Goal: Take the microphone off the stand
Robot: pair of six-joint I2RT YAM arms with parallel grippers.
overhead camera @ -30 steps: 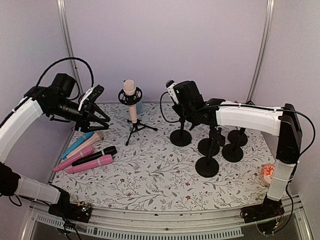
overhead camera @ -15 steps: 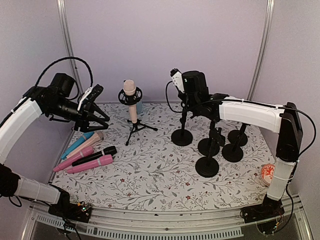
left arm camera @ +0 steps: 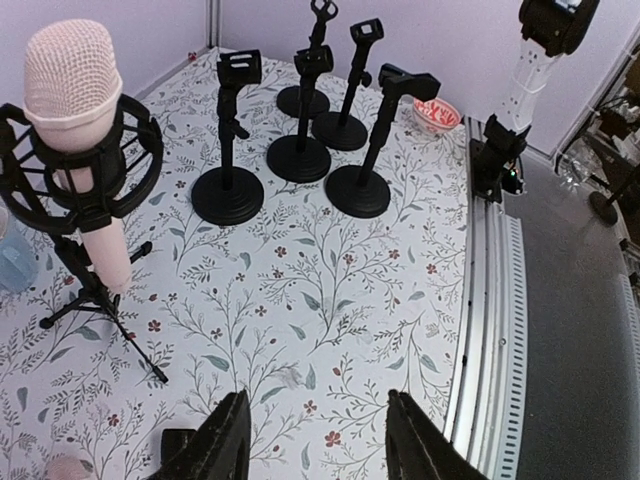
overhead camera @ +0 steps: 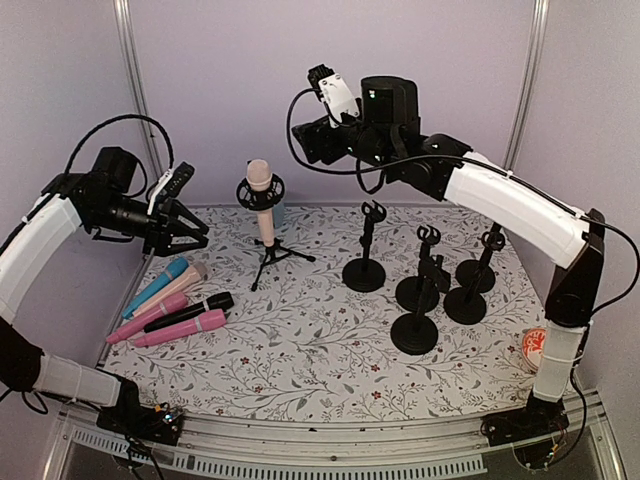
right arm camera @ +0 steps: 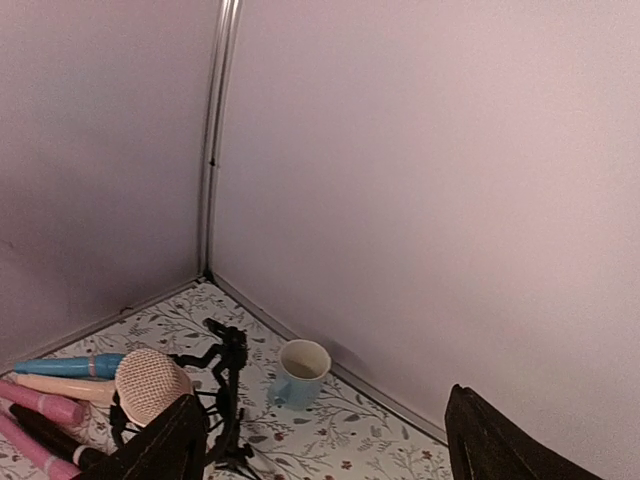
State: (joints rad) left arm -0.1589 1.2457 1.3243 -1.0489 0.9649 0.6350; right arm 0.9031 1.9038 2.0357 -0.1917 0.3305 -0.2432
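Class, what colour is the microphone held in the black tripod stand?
Pale pink microphone with mesh head, clearest in left wrist view.

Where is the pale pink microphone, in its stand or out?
In. The microphone sits upright inside the black ring mount of its tripod stand.

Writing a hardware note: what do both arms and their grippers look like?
Both the left arm and right arm have white shell links, black joints and looping black cables. The left gripper and right gripper each have two black fingers.
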